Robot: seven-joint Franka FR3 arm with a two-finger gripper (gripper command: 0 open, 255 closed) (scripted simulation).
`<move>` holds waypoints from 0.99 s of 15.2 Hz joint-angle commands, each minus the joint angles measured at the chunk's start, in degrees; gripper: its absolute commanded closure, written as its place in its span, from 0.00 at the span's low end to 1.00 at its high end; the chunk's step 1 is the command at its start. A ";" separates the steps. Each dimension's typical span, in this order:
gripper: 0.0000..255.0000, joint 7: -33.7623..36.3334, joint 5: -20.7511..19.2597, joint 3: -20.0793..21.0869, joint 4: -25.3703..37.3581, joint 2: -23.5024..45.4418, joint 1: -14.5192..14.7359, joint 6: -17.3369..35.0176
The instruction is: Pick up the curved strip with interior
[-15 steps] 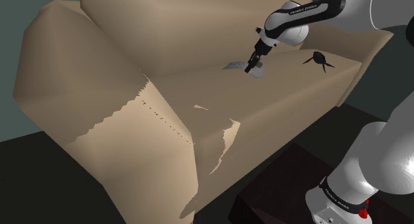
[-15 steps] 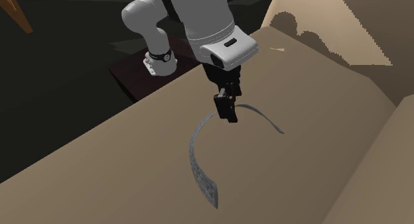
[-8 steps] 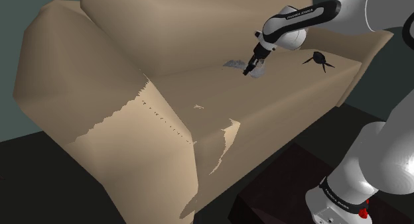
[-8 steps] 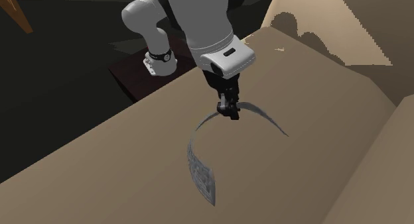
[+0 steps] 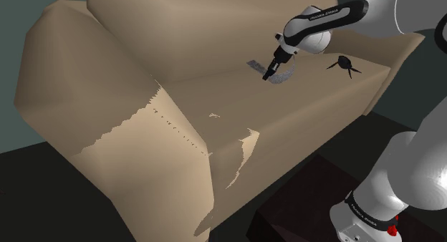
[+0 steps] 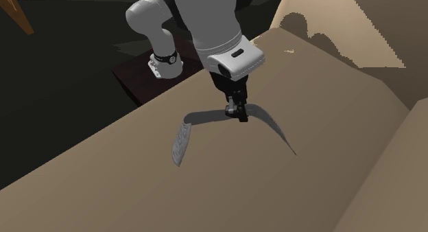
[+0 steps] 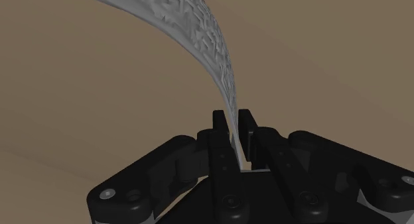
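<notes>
The curved strip (image 6: 184, 138) is a thin grey band bent into an arc, with a fine raised pattern on its inner face. It hangs just above the tan sofa seat (image 6: 288, 196), pinched at its middle by my gripper (image 6: 240, 115). In the wrist view the strip (image 7: 211, 44) rises from between the two black fingers (image 7: 247, 123), which clasp it edge-on. From the shoulder view the gripper (image 5: 268, 74) holds the strip (image 5: 256, 65) over the seat near the backrest, both ends clear of the cushion.
The tan sofa (image 5: 114, 112) has a high backrest behind the gripper and an armrest at the shoulder view's left. A small black spiky object (image 5: 342, 64) lies on the seat beyond the arm. My stand (image 5: 358, 219) sits on the dark floor beside the sofa.
The fingers have shut on the strip's middle. The strip has come up off the seat and swung, its patterned end now off the cushion.
</notes>
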 commanded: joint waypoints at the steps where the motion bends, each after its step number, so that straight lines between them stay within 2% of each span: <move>1: 1.00 0.55 -0.59 0.00 0.78 -0.45 -0.04 -1.13; 15: 1.00 4.20 -3.90 0.25 8.41 -2.81 -0.21 -10.49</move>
